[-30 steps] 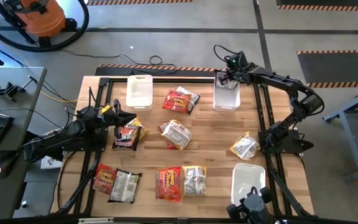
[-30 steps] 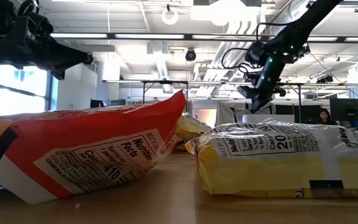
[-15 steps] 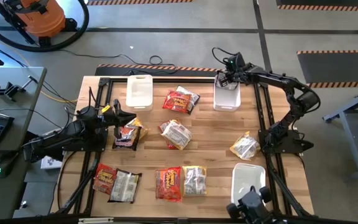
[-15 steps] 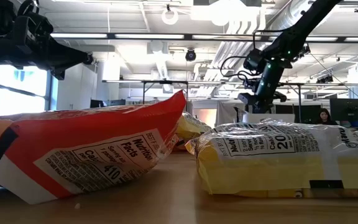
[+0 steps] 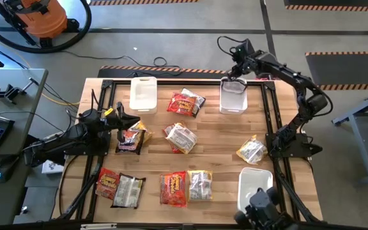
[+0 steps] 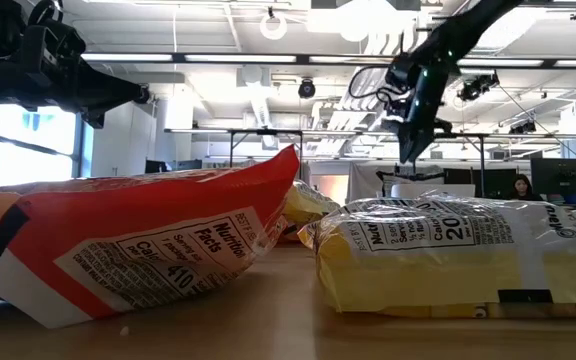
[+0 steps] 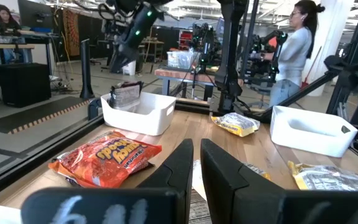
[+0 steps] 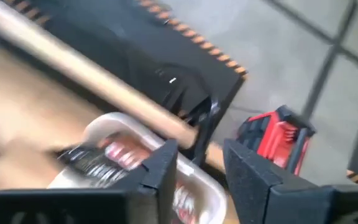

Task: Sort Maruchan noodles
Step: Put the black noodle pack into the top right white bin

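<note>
The tabletop (image 5: 216,137) carries 3 white bins (image 5: 143,94). 11 noodle packets (image 5: 185,103) lie loose on the wood: 4 red-orange, 3 dark brown-silver, 4 yellow-white. 1 more packet (image 7: 126,96) stands inside a far bin. 2 robot arms reach over it all.

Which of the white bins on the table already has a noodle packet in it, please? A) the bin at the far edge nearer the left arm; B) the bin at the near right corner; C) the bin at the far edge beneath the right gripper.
C: a dark brown-silver noodle packet stands in the far right bin, with the right gripper open just above its far rim.
</note>
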Robot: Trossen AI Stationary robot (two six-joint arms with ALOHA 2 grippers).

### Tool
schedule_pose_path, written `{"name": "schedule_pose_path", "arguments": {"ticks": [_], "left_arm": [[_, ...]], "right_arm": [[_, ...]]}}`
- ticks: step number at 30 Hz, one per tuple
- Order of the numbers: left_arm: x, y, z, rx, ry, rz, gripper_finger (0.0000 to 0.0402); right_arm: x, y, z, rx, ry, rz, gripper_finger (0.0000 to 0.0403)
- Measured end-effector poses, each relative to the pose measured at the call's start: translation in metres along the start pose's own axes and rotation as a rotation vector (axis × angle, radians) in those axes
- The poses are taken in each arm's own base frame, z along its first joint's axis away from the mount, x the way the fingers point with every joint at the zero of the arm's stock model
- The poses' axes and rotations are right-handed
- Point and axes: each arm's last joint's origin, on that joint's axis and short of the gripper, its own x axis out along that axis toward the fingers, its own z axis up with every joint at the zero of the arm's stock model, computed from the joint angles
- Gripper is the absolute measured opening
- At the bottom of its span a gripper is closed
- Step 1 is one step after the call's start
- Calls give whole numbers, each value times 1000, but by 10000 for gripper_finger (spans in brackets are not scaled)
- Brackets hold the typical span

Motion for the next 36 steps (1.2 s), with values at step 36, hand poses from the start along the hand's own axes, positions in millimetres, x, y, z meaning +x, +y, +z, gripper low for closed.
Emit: {"name": "schedule_pose_path", "arguments": {"ticks": [36], "left_arm": [[0,0,0,0,0,0,23]], "right_arm": [[48,16,-41,43,66,17,0]]}}
